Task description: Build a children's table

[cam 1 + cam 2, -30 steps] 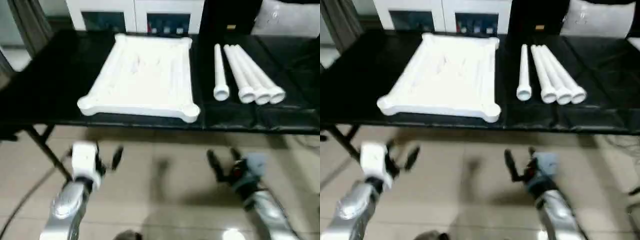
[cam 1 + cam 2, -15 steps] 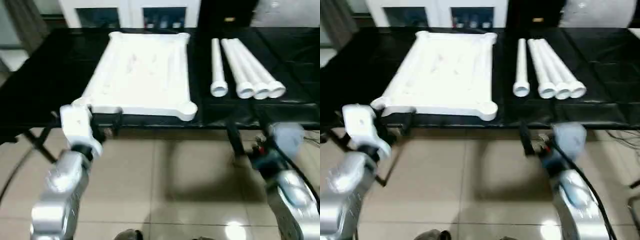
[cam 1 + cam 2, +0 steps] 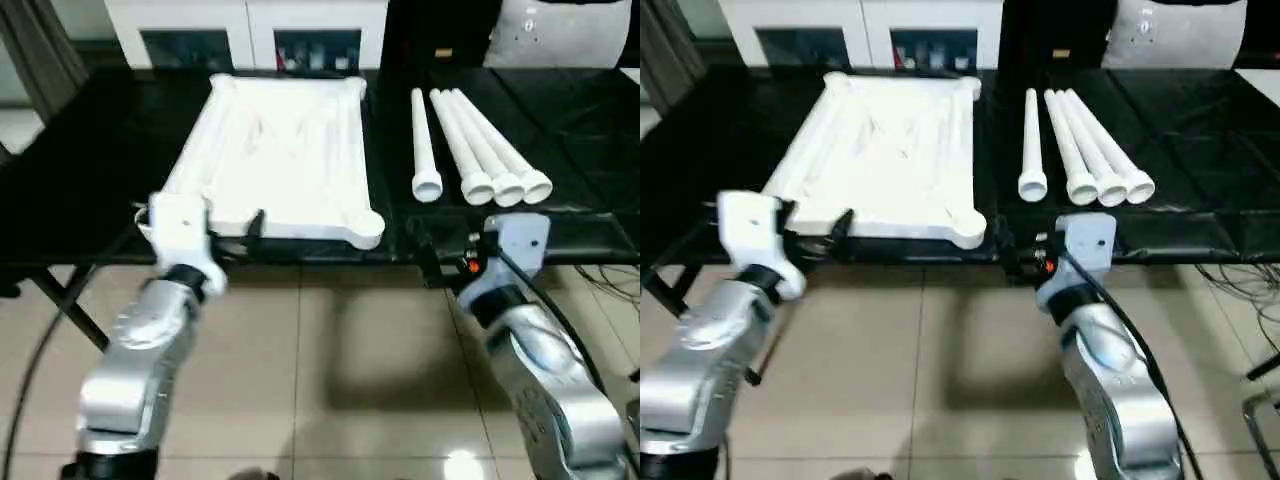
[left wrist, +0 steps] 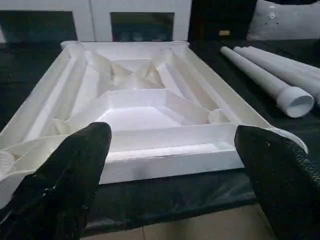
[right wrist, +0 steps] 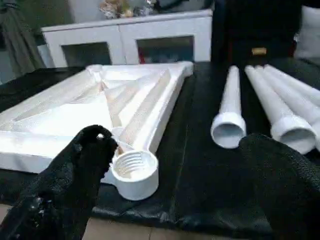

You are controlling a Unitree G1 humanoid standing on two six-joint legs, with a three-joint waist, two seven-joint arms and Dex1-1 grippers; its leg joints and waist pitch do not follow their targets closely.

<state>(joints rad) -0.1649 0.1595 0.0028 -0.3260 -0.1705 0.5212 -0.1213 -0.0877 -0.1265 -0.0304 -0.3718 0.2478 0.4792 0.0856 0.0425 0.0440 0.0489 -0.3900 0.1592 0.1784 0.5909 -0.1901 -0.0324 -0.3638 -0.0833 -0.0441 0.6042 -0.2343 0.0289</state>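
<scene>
Upturned children's table top (image 3: pixel 285 150) near black tabletop (image 3: pixel 90 180) front edge; four legs (image 3: pixel 480 150) just beside. White cabinets (image 3: pixel 250 30) behind. Both end effectors, left (image 3: pixel 200 228) and right (image 3: pixel 450 255), spread wide, empty, at that edge.

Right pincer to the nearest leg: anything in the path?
Nothing visible. The right pincer is open at the work table's front edge; only bare black cover lies between it and the flared end of the nearest leg. The tabletop's threaded corner socket sits off to the side, clear of that line.
</scene>
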